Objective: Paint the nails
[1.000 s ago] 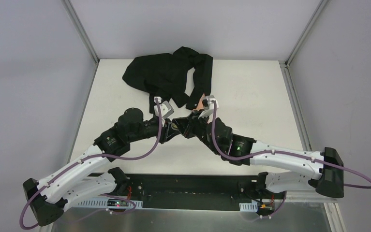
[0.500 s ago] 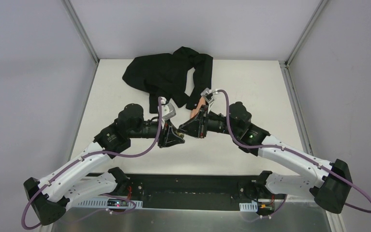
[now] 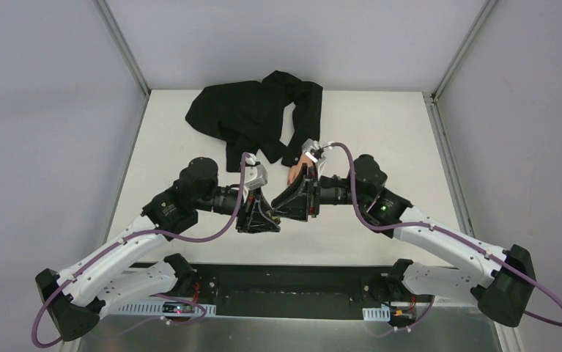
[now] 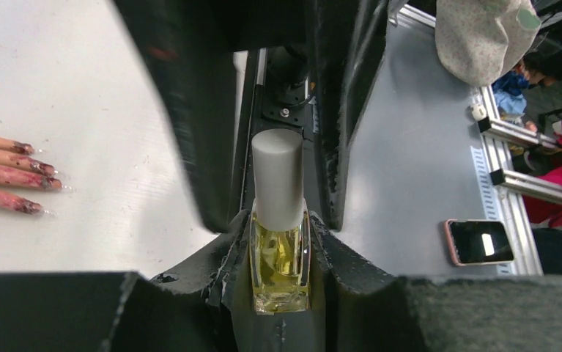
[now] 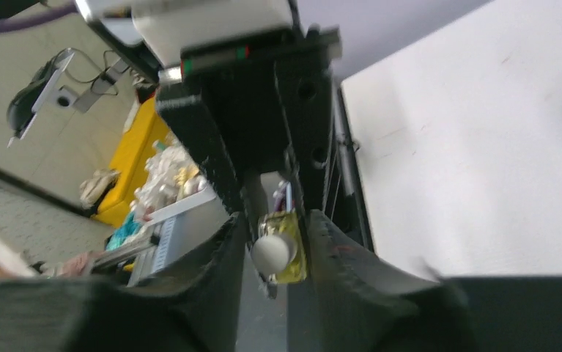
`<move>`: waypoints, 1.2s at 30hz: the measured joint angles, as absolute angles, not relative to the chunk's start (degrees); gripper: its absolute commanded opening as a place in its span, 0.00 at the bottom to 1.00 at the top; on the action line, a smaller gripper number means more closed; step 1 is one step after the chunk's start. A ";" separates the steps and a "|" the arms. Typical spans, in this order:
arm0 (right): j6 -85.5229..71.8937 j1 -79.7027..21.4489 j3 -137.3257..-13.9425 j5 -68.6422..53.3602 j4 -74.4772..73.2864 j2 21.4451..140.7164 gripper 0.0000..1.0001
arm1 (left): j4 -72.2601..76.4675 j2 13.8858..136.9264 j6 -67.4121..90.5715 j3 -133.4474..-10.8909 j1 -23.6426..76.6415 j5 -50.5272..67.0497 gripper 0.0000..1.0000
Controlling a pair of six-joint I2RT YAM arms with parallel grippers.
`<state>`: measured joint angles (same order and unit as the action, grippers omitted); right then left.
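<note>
White tabletop [image 3: 380,139], grey walls [image 3: 43,110]: my left gripper [image 4: 279,242] clamps a yellowish glass bottle [image 4: 280,268]; right gripper [image 5: 276,242] slightly parted around its grey cap [image 4: 278,172].

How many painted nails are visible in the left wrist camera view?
4. All at the left edge, side by side on the table: topmost nail, second nail, third nail, lowest nail. A fifth may be out of frame.

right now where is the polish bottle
Left wrist view, centre: the polish bottle sits clamped in the left gripper, its cap between the open jaws of the right gripper.
</note>
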<state>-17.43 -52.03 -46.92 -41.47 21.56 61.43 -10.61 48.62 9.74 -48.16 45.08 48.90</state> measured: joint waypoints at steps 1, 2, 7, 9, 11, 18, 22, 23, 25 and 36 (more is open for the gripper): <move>-18.26 -52.16 -46.89 -40.45 21.45 60.95 0.67 | -10.31 48.53 9.26 -48.16 45.17 48.75 0.00; -18.61 -52.40 -46.87 -38.06 21.45 59.90 0.71 | -10.13 48.40 8.34 -48.16 45.54 48.38 0.00; -20.36 -52.69 -46.11 -25.93 21.50 52.10 0.74 | -9.67 45.34 5.41 -47.44 46.54 41.34 0.00; -21.21 -52.69 -46.04 -20.51 21.82 49.28 0.72 | -9.43 43.79 4.84 -46.98 46.52 37.30 0.00; -22.57 -52.69 -46.02 -15.73 22.50 48.07 0.70 | -9.23 42.78 4.64 -46.68 46.52 33.89 0.00; -27.97 -56.03 -46.19 1.63 22.17 52.21 0.63 | -9.21 41.50 5.37 -45.15 46.52 18.59 0.00; -28.58 -62.78 -48.05 12.27 20.73 58.83 0.59 | -9.28 41.63 5.93 -44.82 46.52 13.41 0.00; -28.49 -64.25 -48.49 14.39 20.78 60.40 0.58 | -9.23 41.67 6.13 -44.82 46.52 12.71 0.00; -28.21 -66.78 -49.32 18.02 20.73 63.18 0.55 | -9.21 41.89 6.46 -44.82 46.52 11.68 0.00; -26.98 -70.43 -55.75 28.67 18.94 70.37 0.32 | -8.91 43.24 6.70 -44.77 46.52 10.20 0.00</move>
<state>-26.98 -70.43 -55.75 28.67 18.94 70.37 -8.91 43.24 6.70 -44.77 46.52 10.20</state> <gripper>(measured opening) 0.335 0.263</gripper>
